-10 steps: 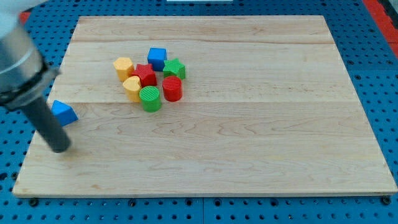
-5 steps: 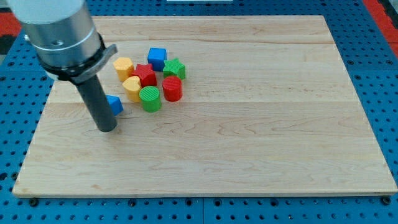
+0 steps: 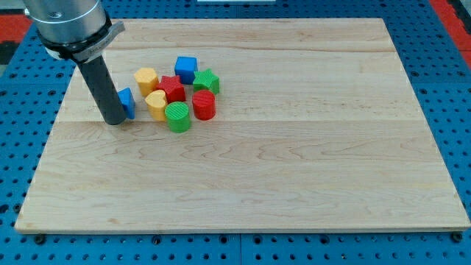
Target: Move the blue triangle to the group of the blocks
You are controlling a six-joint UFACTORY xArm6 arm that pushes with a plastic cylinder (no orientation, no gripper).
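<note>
The blue triangle (image 3: pixel 127 102) lies on the wooden board (image 3: pixel 294 162), just left of the group and a small gap away from the yellow heart (image 3: pixel 156 103). My tip (image 3: pixel 114 121) touches the triangle's left side and partly hides it. The group holds a yellow hexagon (image 3: pixel 146 79), a red star (image 3: pixel 172 89), a blue cube (image 3: pixel 185 69), a green star (image 3: pixel 207 81), a red cylinder (image 3: pixel 204 105) and a green cylinder (image 3: pixel 177 117).
The board sits on a blue pegboard base (image 3: pixel 449 88). The arm's grey body (image 3: pixel 66 26) fills the view's top left corner.
My tip moved right and then up the view, pushing the blue triangle from the board's left edge to just beside the yellow heart.
</note>
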